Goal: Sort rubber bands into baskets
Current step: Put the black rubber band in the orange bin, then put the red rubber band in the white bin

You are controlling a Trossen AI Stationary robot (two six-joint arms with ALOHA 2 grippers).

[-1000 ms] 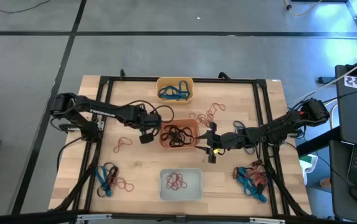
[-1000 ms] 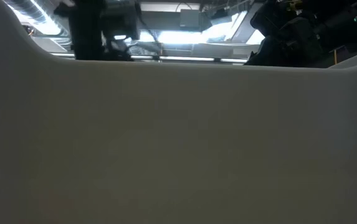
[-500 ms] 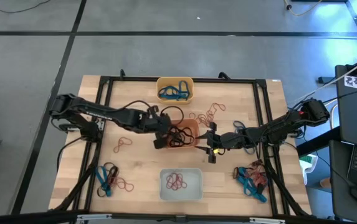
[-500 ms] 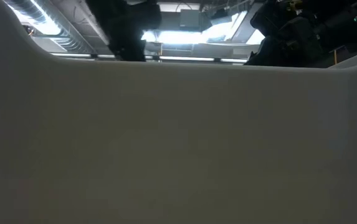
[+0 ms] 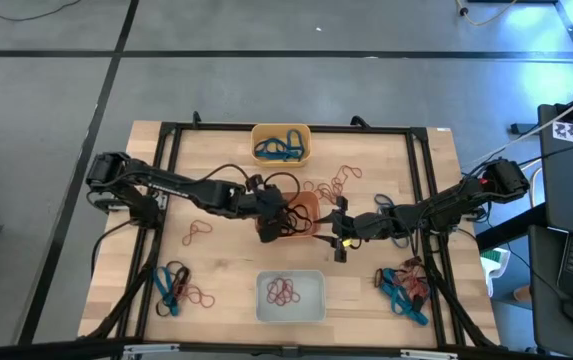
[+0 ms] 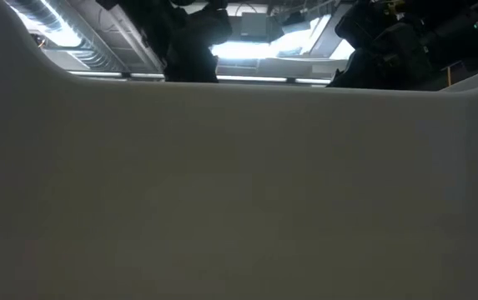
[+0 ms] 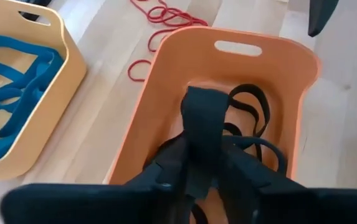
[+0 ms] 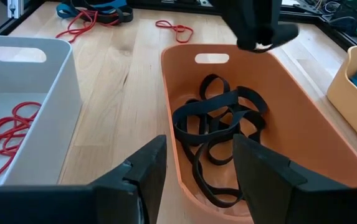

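Observation:
The red-orange basket [image 5: 308, 203] stands mid-table with black rubber bands [image 8: 218, 121] in it. My left gripper [image 5: 269, 227] hovers over that basket's left end, shut on a wide black rubber band [image 7: 202, 121]. My right gripper [image 5: 338, 232] waits open at the basket's right end, its fingers [image 8: 262, 168] touching nothing. The yellow-orange basket [image 5: 281, 130] at the far edge holds blue bands [image 7: 7, 99]. The pale basket [image 5: 263, 300] at the near edge holds red bands [image 8: 7, 134]. My left gripper has the black band between its two fingers [image 7: 169, 171], which slant down from the table's left. The band's looped end [image 7: 203, 102] sticks out past the fingertips, above the red-orange basket's inside. The fingers hide the rest of the band.
Loose red bands lie right of the yellow-orange basket [image 5: 332, 182] and left of the red-orange basket [image 5: 198, 231]. Mixed heaps lie at the near left [image 5: 176, 288] and near right [image 5: 403, 286]. A black frame [image 5: 166, 180] rims the table. A pale wall [image 6: 239, 192] fills the low view.
My left gripper has moved toward the table's right, from beside the red-orange basket's left end to over its inside, and has tipped to point less steeply down. My right gripper has kept still.

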